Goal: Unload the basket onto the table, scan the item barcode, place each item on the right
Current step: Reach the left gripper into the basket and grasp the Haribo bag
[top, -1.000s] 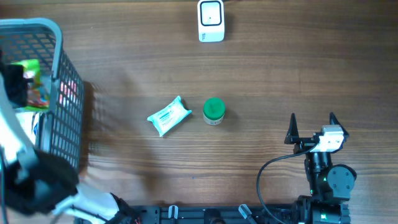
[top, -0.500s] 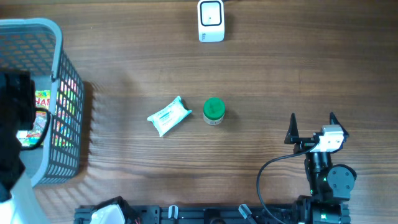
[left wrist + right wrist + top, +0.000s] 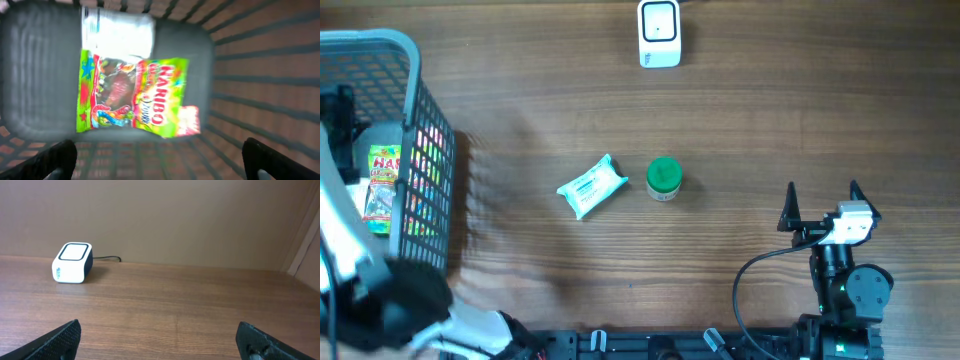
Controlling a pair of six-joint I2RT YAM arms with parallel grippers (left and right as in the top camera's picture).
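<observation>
Wood-grain tabletop [image 3: 770, 120] carries a grey plastic mesh basket [image 3: 428, 160] at its left edge. A green-and-red Haribo candy bag [image 3: 132, 97] lies flat inside (overlapping a white packet [image 3: 117, 30]) beneath the left gripper [image 3: 160, 160], spread wide and empty. The right gripper [image 3: 162, 342] is likewise spread.

Counter [image 3: 770, 120]: brown wood grain, matt, smooth. Basket [image 3: 420, 100]: grey plastic lattice, dull. Sweet bag [image 3: 132, 97]: glossy printed film. Wipes pack [image 3: 591, 186]: soft film, creased, shiny. Jar cap [image 3: 664, 175]: green plastic. Scanner [image 3: 659, 33]: white moulded plastic, smooth, slight sheen.
</observation>
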